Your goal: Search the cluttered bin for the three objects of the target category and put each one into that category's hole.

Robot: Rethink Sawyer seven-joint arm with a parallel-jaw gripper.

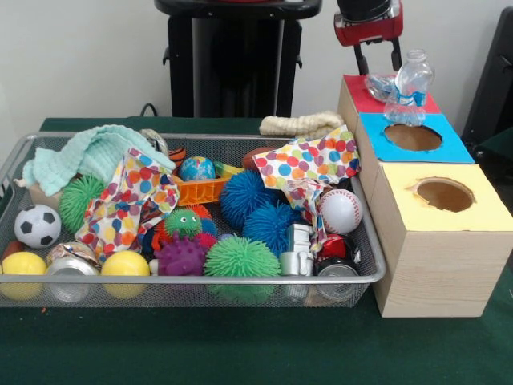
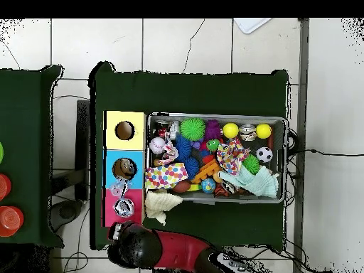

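bottle (image 1: pixel 409 88): clear, crumpled plastic, blue label, lying over red box (image 1: pixel 358 90) hole | gripper (image 1: pixel 378 60) jaws released above it

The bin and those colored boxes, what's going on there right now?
A robot arm is sorting items from the cluttered wire bin into holes in three boxes. Its gripper hangs above the red box, where a clear plastic bottle sits on top, leaning over toward the blue box. The gripper looks open, so it isn't holding the bottle. The yellow box has nothing on it.
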